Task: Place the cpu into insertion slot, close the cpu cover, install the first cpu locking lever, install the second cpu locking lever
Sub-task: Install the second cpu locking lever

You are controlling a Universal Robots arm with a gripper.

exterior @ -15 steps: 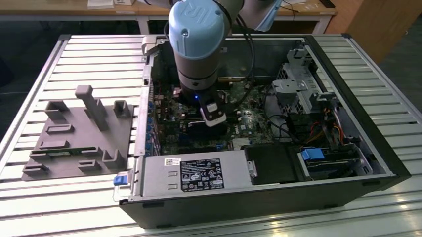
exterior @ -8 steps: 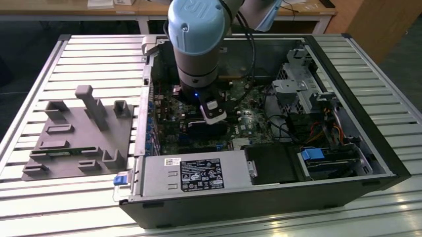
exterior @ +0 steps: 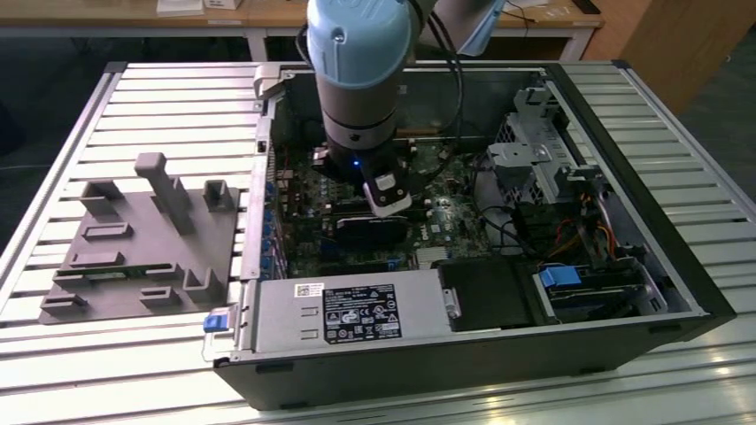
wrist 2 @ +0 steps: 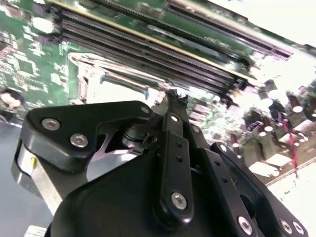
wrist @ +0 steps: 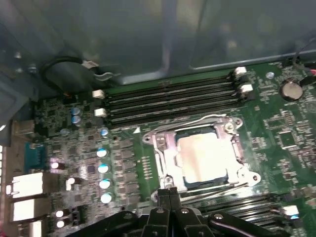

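Note:
In the first wrist view the cpu lies flat in the insertion slot, its pale metal top showing through the window of the cpu cover, which is folded down over it. One thin wire locking lever runs along the side by the memory slots and another locking lever along the opposite side. My gripper is shut, its tips pressed together at the socket's corner; whether they pinch a lever end is hidden. The second wrist view shows the gripper beside the cover. In the exterior view the gripper reaches down into the open case.
Black memory slots run just beyond the socket, and a row of capacitors stands to one side. The grey power-supply box and the drive cage hem in the board. A grey fixture plate lies outside the case.

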